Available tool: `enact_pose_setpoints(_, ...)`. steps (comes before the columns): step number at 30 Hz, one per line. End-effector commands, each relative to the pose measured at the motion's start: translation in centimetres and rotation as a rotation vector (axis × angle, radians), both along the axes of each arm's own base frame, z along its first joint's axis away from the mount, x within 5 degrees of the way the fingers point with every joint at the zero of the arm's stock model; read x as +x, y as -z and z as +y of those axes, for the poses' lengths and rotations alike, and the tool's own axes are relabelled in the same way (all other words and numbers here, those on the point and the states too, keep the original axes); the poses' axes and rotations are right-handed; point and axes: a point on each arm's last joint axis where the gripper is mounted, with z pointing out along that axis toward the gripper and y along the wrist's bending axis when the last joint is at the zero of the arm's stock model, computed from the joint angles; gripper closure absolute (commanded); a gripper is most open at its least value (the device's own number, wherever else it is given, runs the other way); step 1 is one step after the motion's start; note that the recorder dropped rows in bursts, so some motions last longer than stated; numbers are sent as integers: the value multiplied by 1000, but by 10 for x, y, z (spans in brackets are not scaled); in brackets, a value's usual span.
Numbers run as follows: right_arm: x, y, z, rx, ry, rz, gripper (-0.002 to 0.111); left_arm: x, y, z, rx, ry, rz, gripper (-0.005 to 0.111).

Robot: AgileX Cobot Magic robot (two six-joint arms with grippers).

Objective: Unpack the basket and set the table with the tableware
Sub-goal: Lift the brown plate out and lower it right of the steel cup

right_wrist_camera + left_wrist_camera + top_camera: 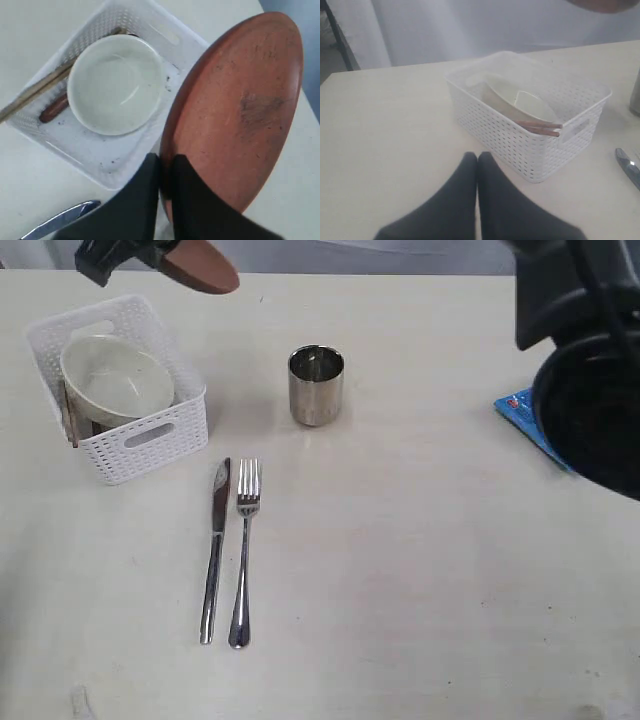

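Pale bench (pixel 420 580) below; my right claw (pixel 165 167) pinches the plate (pixel 235 110) by its rim above the basket (pixel 150 440), clear for carrying. My left claw (pixel 477 162) idles closed beside the basket.

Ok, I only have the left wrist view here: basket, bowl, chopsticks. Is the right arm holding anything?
Observer: Yes, the right gripper is shut on the rim of the brown-red plate, held in the air near the basket.
Operator: Anything else in there that I'm missing?
Observer: A dark red spoon lies on the basket floor beside the bowl, close to the chopsticks.
Operator: What is laid out so far?
Observer: A knife and fork lie side by side on the table, with the steel cup upright beyond them.
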Motion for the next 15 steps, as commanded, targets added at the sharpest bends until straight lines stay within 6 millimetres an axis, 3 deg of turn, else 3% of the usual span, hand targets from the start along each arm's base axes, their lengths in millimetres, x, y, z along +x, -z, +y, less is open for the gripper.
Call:
enact_pose_setpoints(1,9,-28,-26,25,79,-57,109,0,0,0,-1,5,-11,106)
enact_pose_setpoints(10,27,-43,-96,-29,273,-62,109,0,0,0,-1,5,-11,106)
enact_pose_setpoints(13,26,-43,-125,-57,328,-31,109,0,0,0,-1,5,-11,106)
enact_pose_setpoints(14,22,-36,-144,-87,365,5,109,0,0,0,-1,5,-11,106)
enact_pose_setpoints(15,20,-32,-151,-103,376,21,109,0,0,0,-1,5,-11,106)
